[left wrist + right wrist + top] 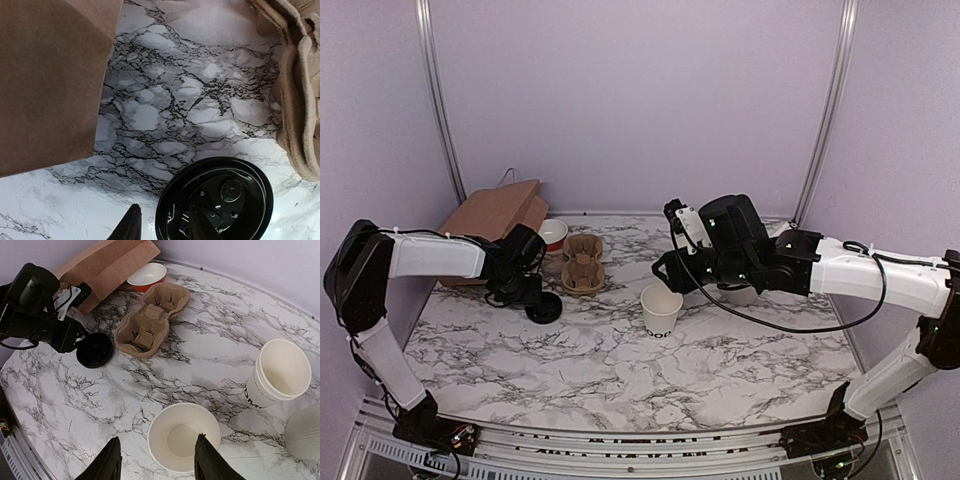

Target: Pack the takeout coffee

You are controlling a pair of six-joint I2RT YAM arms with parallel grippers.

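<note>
Small white paper cup upright, mouth up, mid-bench. Your right fingers spread, empty, hovering above it. Round black plastic lid flat toward bench's left edge, near brown paper bag. Left fingers parted astride lid rim, not clamping. Left arm nearer lid; lid must travel right to cup.
</note>
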